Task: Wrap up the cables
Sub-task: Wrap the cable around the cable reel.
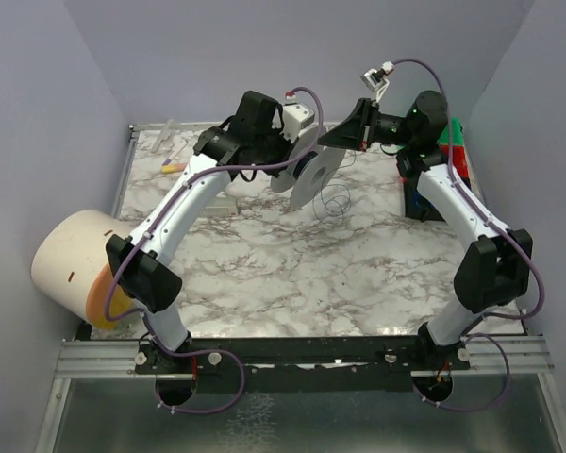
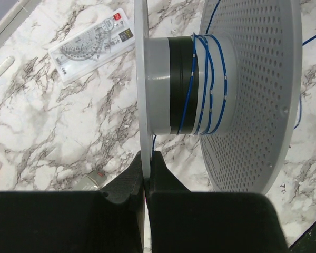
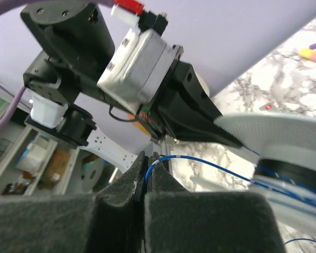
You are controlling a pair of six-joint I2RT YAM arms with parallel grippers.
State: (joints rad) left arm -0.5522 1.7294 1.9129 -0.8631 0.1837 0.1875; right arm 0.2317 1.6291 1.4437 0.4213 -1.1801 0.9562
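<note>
Left tool (image 2: 146,158) clamped on the spool (image 2: 253,79) flange; right tool (image 3: 147,158) pinches the cables (image 2: 207,79) — few turns on the hub, slack loops on the surface (image 1: 292,274). Thin, springy, kink-prone, I judge — I'd hold close to the spool.

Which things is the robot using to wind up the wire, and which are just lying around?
For the job:
blue cable
spool it winds onto
left gripper, clamped on a spool disc
right gripper, pinching the cable

Just lying about:
ruler set pack
pink-and-yellow highlighter
big cream roll, far left
</note>
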